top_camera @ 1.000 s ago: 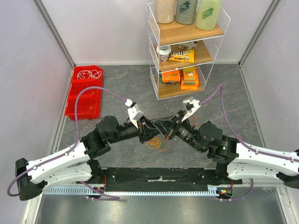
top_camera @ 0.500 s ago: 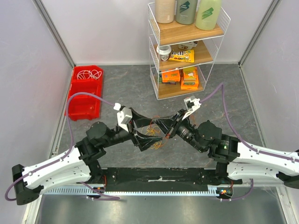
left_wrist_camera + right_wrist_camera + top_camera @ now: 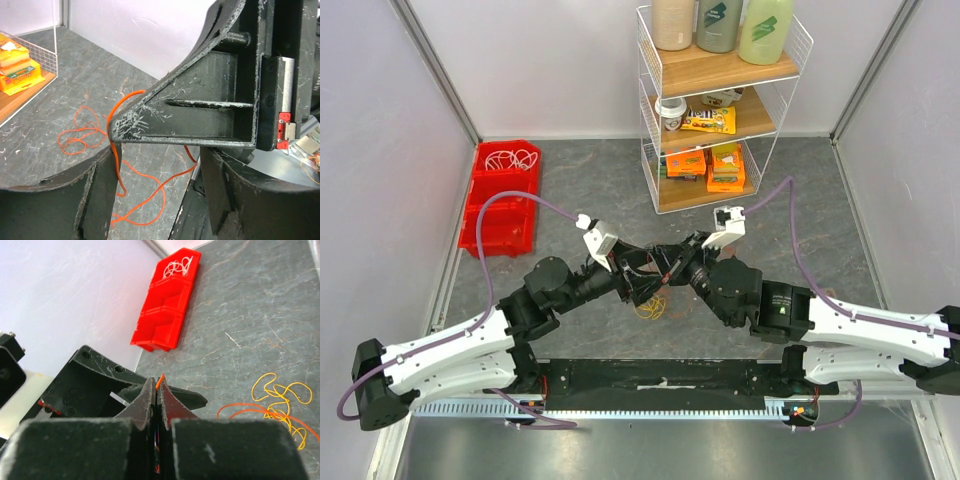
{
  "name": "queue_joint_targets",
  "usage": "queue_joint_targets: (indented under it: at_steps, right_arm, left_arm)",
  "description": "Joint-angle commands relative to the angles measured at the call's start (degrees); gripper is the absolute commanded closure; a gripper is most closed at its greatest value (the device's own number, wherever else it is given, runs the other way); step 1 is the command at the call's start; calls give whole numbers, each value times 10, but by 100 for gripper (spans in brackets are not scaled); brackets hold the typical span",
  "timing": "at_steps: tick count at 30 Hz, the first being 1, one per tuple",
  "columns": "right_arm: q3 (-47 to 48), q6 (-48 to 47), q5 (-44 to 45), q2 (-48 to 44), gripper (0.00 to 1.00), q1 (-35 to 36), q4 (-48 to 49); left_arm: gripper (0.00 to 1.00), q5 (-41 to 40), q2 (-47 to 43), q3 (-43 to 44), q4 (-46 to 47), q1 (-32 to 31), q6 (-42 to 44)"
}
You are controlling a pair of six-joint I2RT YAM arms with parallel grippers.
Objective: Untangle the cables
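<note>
An orange cable [image 3: 162, 196] lies in loose loops on the grey table, and one strand runs up along my left finger [image 3: 95, 190]. A yellow cable [image 3: 280, 412] lies tangled beside it, under both grippers in the top view [image 3: 655, 306]. My right gripper [image 3: 160, 387] is shut on the orange cable, whose end sticks out between the fingertips. It also shows in the top view [image 3: 667, 268]. My left gripper [image 3: 159, 160] is open, its fingers wide apart under the right gripper's finger and either side of the orange loops. It also shows in the top view [image 3: 638, 280].
A red bin [image 3: 500, 205] at the back left holds white cables [image 3: 512, 158]. A white wire shelf rack [image 3: 720, 110] with bottles and boxes stands at the back centre. Grey walls close both sides.
My left gripper has swung back up and right, against the right gripper. The right gripper has shifted a little left, still holding the orange cable.
</note>
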Motion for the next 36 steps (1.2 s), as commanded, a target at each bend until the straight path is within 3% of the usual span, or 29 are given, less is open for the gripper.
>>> queue_joint_targets:
  at_steps: [1,11,15,18,19,21,22,23,25,28,33,36]
  right_arm:
    - [36,93,100,16,100,24,-49]
    - [79,94,146,57,100,45,-78]
    - [77,88,145,61,100,46,-84]
    - [75,79,146,65,95,46,-84]
    - [75,74,147,66,92,46,-85]
    - [77,55,145,66,75,46,-83]
    - [78,33,142,65,63,46,-77]
    - [79,4,137,59,44,46,-72]
    - [81,-62,122,43,20,46,-66]
    - [73,-177,99,-16,2,46,-75]
    - [-3,-252,86,-145,2,46,-172]
    - [-50,-214,91,-225,2,45,-249]
  left_arm:
    - [33,-67,7,22,47,1,-13]
    - [64,-70,14,22,42,0,0]
    - [87,-84,10,22,33,0,3]
    - [93,-86,4,16,32,0,3]
    - [98,-87,1,14,36,0,2]
    - [98,-85,-5,8,43,0,-1]
    - [98,-85,-6,6,47,0,-1]
    - [98,-87,-8,5,46,0,-1]
    - [98,-97,-14,-1,41,0,0]
    - [98,-122,-25,0,1,1,-3]
    - [99,-172,-10,55,-147,42,-18]
    - [98,-117,1,77,-206,166,-49]
